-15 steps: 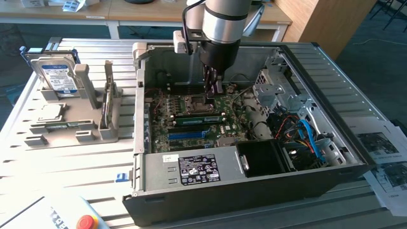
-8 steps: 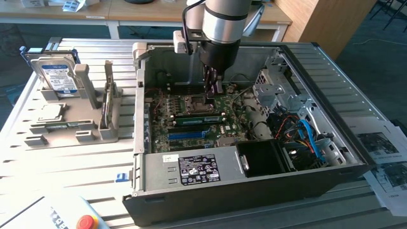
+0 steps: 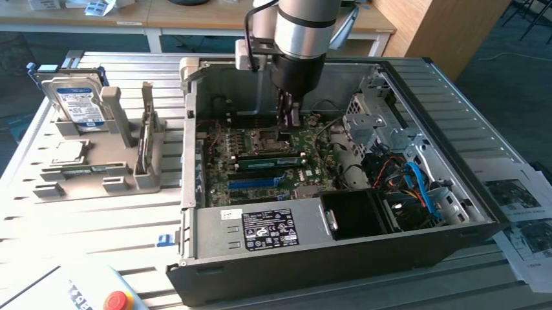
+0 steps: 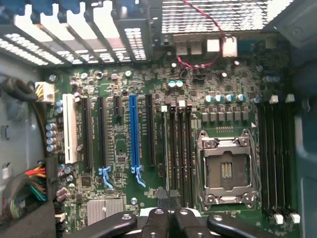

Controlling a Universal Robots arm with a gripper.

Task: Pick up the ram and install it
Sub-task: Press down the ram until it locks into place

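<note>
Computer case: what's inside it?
A green motherboard with a long blue slot, a silver processor socket, coloured cables and the gripper. The gripper covers part of the board.

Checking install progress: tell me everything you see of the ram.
The ram is a thin green circuit-board strip, standing on its long edge among the black memory slots beside the empty CPU socket, inside the open computer case. The tool hangs above it; contact is unclear.

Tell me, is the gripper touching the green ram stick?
Cannot tell. In the exterior view the gripper hangs near the ram, but neither contact nor gap shows plainly.
</note>
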